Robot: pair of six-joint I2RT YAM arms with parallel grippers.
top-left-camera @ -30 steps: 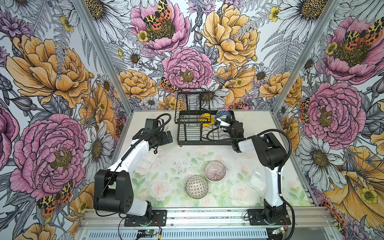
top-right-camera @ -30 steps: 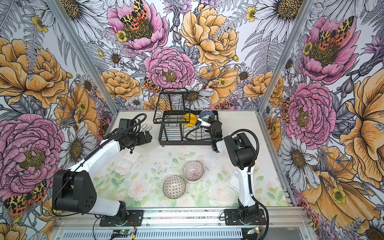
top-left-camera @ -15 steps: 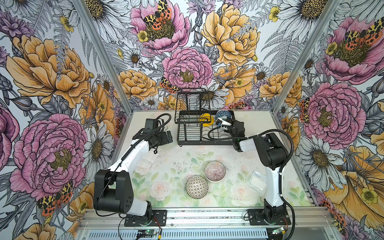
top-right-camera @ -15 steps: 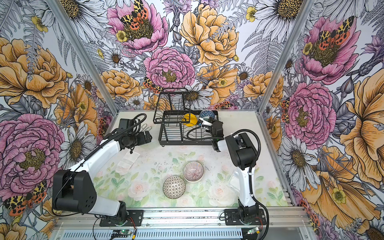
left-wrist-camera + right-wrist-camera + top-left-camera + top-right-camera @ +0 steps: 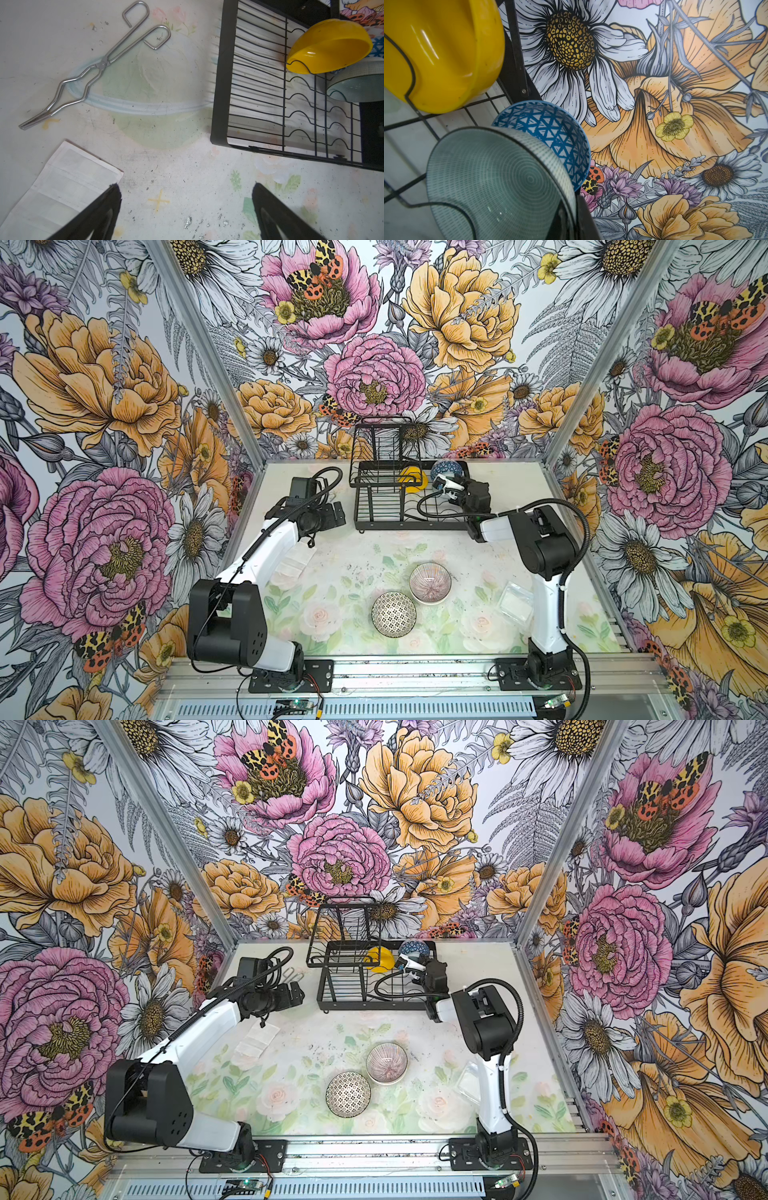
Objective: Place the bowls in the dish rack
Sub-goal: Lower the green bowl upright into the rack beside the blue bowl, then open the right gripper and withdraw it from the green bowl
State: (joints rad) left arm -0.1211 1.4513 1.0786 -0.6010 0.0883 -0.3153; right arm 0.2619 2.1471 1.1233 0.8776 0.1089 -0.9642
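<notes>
The black wire dish rack [image 5: 376,506] stands at the back of the table. A yellow bowl [image 5: 411,485] and a blue-patterned bowl [image 5: 446,470] stand tilted in it. My right gripper [image 5: 572,218] is shut on the rim of a pale teal bowl [image 5: 492,182], tilted in the rack in front of the blue bowl [image 5: 550,133]. A pink-striped bowl [image 5: 430,583] and a black-and-white bowl [image 5: 393,614] sit upright mid-table. My left gripper [image 5: 186,193] hangs open and empty over bare table, left of the rack [image 5: 220,83].
Thin metal tongs [image 5: 93,68] lie on the table left of the rack. A flat white packet [image 5: 62,187] lies beside my left fingers. A clear square tub [image 5: 516,600] sits by the right arm's base. Flowered walls close in three sides.
My right gripper has hardly moved at the teal bowl. The left arm and the bowls on the table have not moved.
</notes>
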